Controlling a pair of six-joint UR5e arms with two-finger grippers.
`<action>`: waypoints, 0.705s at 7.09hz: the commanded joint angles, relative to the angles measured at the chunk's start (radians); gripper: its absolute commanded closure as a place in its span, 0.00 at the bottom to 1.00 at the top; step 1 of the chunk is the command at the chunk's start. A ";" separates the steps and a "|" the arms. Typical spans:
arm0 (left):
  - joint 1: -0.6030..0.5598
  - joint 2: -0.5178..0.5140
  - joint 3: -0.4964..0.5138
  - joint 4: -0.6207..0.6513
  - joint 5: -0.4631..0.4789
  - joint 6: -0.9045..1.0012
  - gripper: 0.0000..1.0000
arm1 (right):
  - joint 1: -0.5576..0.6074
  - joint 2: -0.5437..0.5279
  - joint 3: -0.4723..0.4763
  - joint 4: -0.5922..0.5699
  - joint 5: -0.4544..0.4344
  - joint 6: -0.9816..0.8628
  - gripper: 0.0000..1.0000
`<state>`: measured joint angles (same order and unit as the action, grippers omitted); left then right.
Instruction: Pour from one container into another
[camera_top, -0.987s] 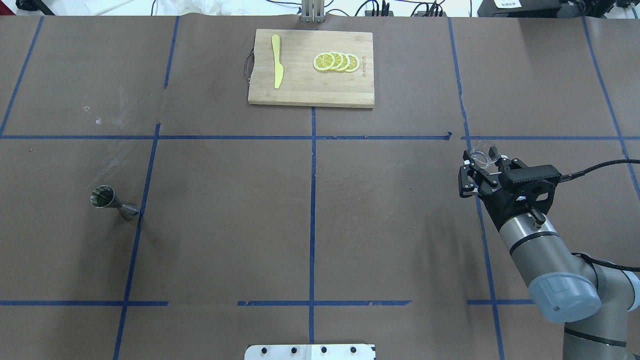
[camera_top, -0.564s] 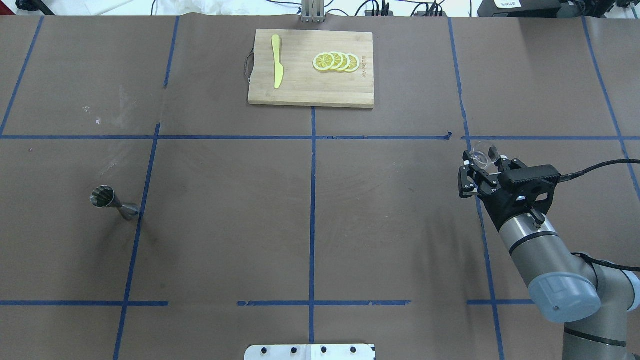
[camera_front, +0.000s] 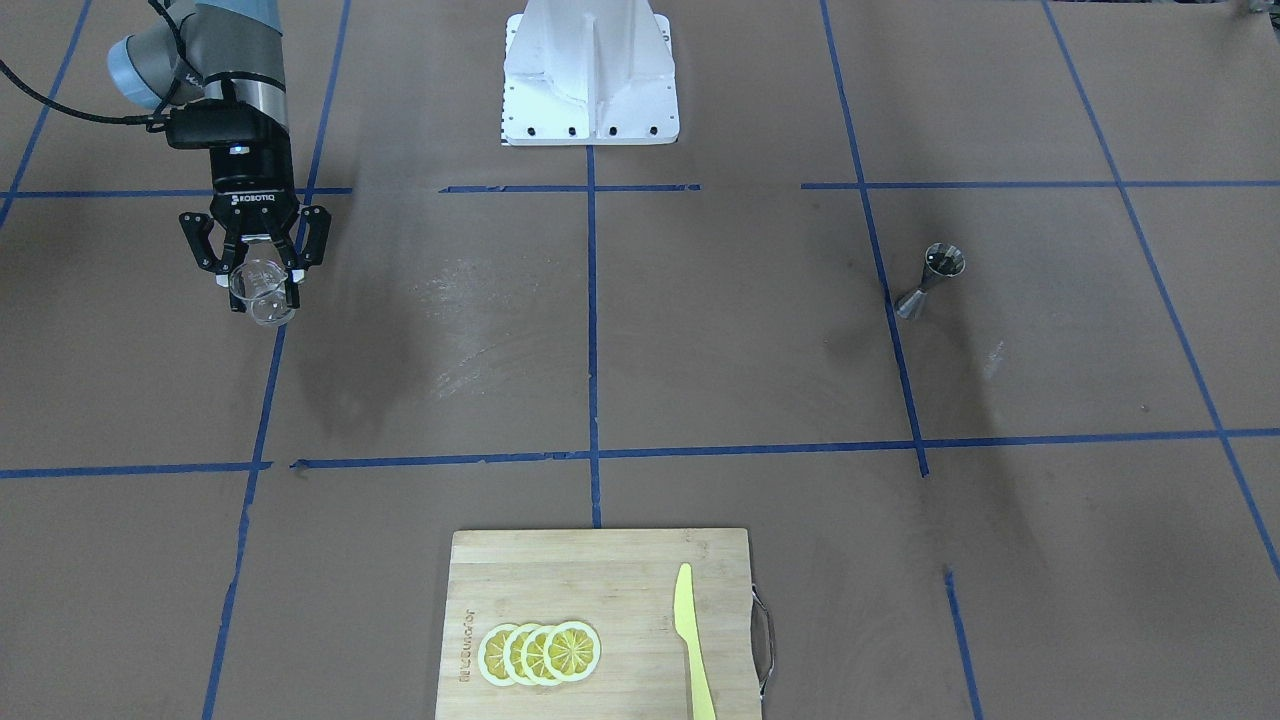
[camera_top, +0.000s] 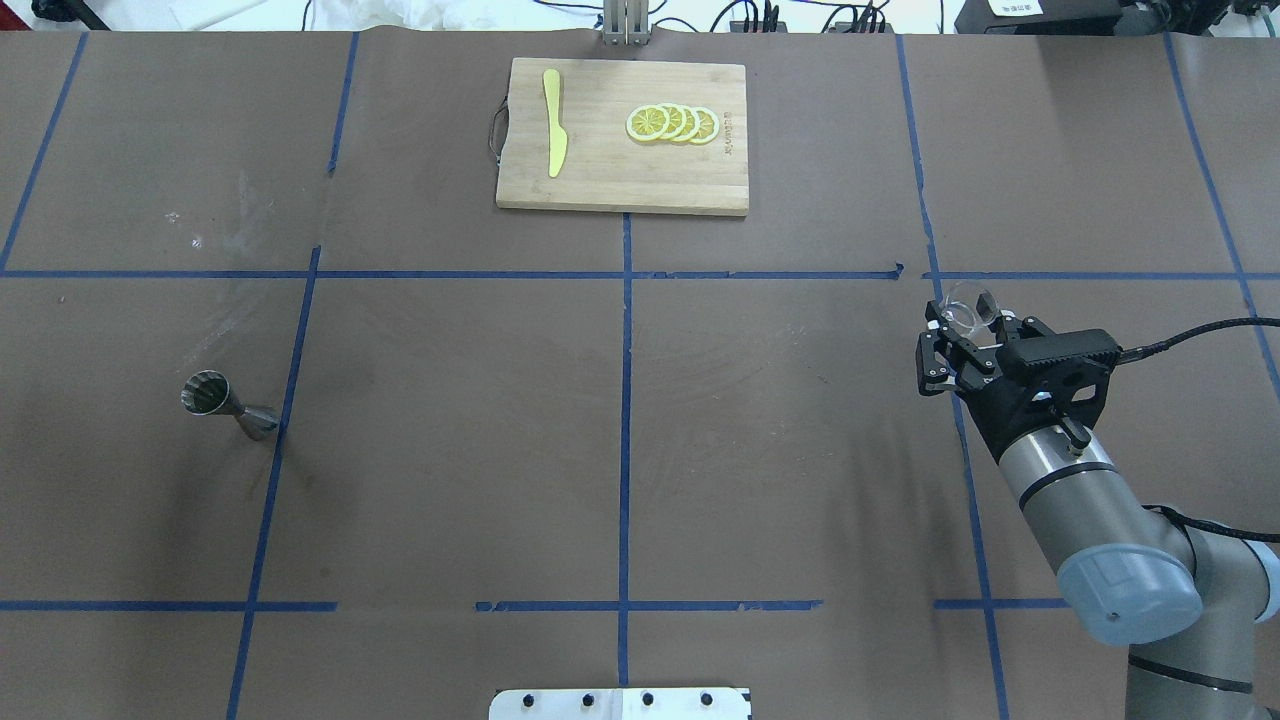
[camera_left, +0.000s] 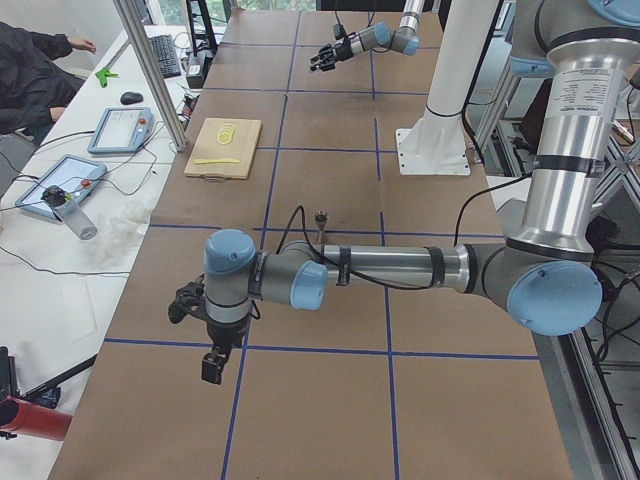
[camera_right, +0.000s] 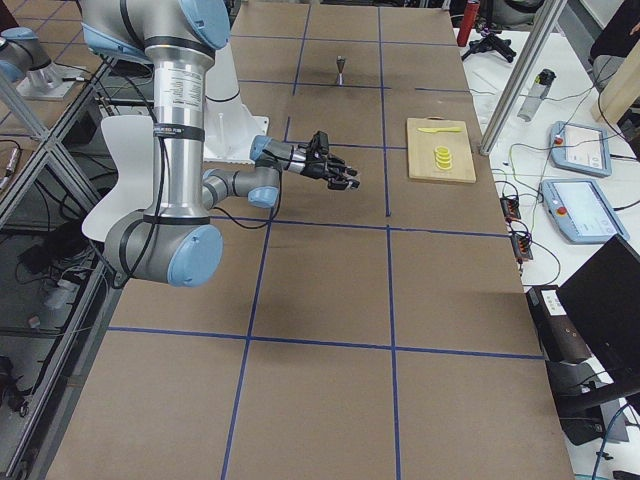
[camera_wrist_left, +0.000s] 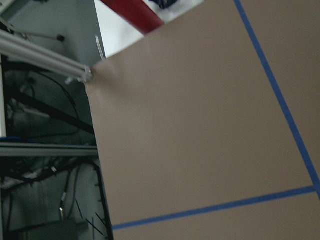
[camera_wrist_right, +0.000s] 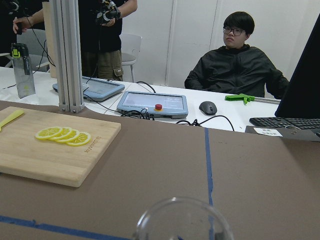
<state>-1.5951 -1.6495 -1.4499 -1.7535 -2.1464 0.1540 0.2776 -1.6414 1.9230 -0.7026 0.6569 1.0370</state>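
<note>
A clear glass cup (camera_top: 968, 306) hangs above the table on the right, with my right gripper (camera_top: 960, 330) shut on it. The front view shows the same glass cup (camera_front: 262, 292) between the fingertips of my right gripper (camera_front: 256, 280). Its rim (camera_wrist_right: 182, 220) fills the bottom of the right wrist view. The metal jigger (camera_top: 228, 406) stands upright far off at the left, also seen as the jigger (camera_front: 930, 280) from the front. My left gripper (camera_left: 210, 345) shows only in the left side view, low over the table's left end; it is open.
A wooden cutting board (camera_top: 620, 185) with lemon slices (camera_top: 672, 123) and a yellow knife (camera_top: 553, 135) lies at the far middle edge. The white robot base (camera_front: 590, 70) sits at the near edge. Blue tape lines cross the brown table cover. Operators sit beyond the far edge.
The right gripper and the glass cup have not moved. The jigger has not moved.
</note>
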 joint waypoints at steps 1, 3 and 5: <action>-0.002 0.066 -0.015 0.000 -0.125 0.002 0.00 | 0.000 -0.002 0.001 0.000 0.007 -0.002 1.00; -0.002 0.068 -0.024 -0.003 -0.132 0.002 0.00 | 0.002 -0.015 -0.005 0.003 0.055 -0.005 1.00; -0.002 0.063 -0.026 -0.006 -0.133 0.002 0.00 | 0.000 -0.017 -0.051 0.012 0.047 0.079 1.00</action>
<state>-1.5969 -1.5846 -1.4738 -1.7576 -2.2774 0.1564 0.2787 -1.6567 1.8998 -0.6959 0.7068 1.0627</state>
